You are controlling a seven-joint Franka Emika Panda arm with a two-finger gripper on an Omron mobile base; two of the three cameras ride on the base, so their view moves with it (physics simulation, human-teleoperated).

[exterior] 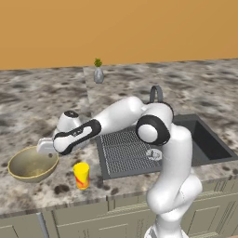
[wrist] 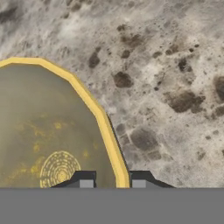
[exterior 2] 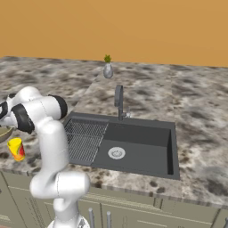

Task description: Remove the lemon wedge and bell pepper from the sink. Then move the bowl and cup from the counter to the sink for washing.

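The olive-gold bowl (exterior: pixel 29 165) (wrist: pixel 43 127) sits on the counter left of the sink (exterior: pixel 211 142) (exterior 2: pixel 138 153). My gripper (exterior: pixel 45 149) (wrist: pixel 112 183) hangs over the bowl's right rim, open, with one fingertip inside the rim and one outside. Just in front and to the right of the bowl stands the yellow cup (exterior: pixel 82 175) (exterior 2: pixel 17 149), upright and untouched. A sliver of the bowl (exterior 2: pixel 3 133) shows behind my arm in the right base view. The sink's basin holds nothing loose. The lemon wedge and bell pepper are out of view.
A ribbed drainboard (exterior: pixel 125 151) (exterior 2: pixel 84 140) lies between the bowl and the basin. The grey faucet (exterior: pixel 156 93) (exterior 2: pixel 119 101) rises behind the sink. A grey vase with a plant (exterior: pixel 98 74) (exterior 2: pixel 107 70) stands at the back wall.
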